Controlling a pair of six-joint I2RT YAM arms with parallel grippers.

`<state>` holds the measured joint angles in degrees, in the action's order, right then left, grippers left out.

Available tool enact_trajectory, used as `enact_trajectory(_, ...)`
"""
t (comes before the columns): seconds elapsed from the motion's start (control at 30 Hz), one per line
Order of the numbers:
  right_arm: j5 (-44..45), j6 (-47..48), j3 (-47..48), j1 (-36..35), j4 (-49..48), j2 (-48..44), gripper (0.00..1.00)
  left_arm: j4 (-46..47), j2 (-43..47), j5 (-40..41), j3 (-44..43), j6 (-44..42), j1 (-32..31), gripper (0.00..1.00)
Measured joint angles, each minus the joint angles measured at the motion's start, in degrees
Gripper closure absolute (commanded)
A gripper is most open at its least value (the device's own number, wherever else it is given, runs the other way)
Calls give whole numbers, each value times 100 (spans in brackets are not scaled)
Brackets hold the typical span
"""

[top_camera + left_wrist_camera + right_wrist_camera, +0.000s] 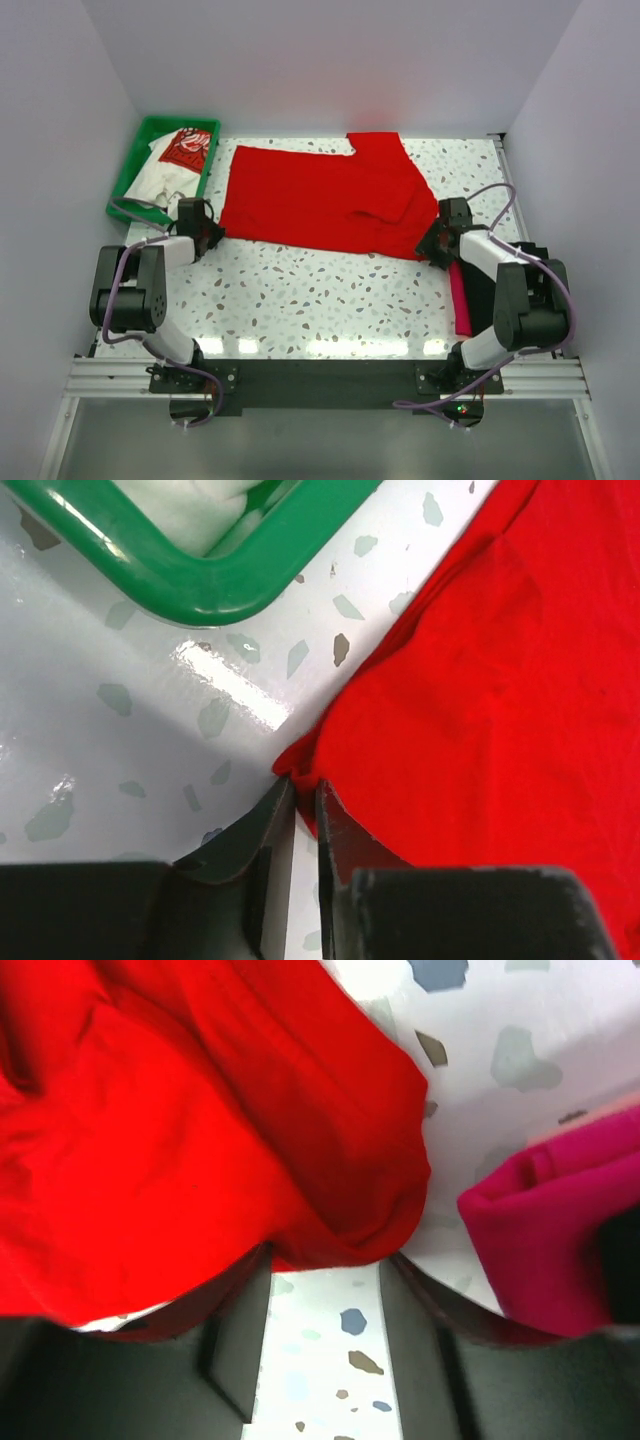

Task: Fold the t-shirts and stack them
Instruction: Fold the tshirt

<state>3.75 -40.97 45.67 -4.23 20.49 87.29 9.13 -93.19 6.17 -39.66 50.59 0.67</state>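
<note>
At the far left the tray [127, 170] holds one white shirt [170, 165], bunched and unfolded; it waits its turn. Just beside the tray's near corner, the left gripper [207, 232] is down at the near left corner of the red shirt [310, 195]. In the left wrist view its jaws stand nearly together, with that corner at their tips. Whether they pinch the cloth yet, I cannot tell.

The red shirt lies spread across the middle of the table [330, 300], a sleeve pointing to the far side. It is laid out rather than folded small, so I judge its folding is only starting.

The right gripper [437, 245] sits at the shirt's near right corner. In the right wrist view its jaws are apart, bare table between them, and the cloth's rolled edge is at their tips, not grasped.

At the far right, just beside that arm, lies a folded magenta shirt [461, 300]; that one looks done and marks the stack.

Count: four shirts in sight, two folded, two left; one tray; two grippers. I see a black shirt beside the magenta one.
</note>
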Motion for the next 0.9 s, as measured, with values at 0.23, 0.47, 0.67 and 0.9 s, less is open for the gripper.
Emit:
enact_trajectory(0.23,190,11,258,-2,-31,245,100,-179,-57,72,-105,-11,-2,100)
enact_trajectory(0.47,280,155,688,-11,452,-197,100,-920,675,409,-87,-13,-7,100)
enact_trajectory(0.67,256,308,496,-26,879,-1298,100,-1545,2004,778,339,-2,-11,100)
enact_trajectory(0.9,-9,299,-549,-28,1375,-2551,96,-2310,3530,1003,1263,201,-11,99)
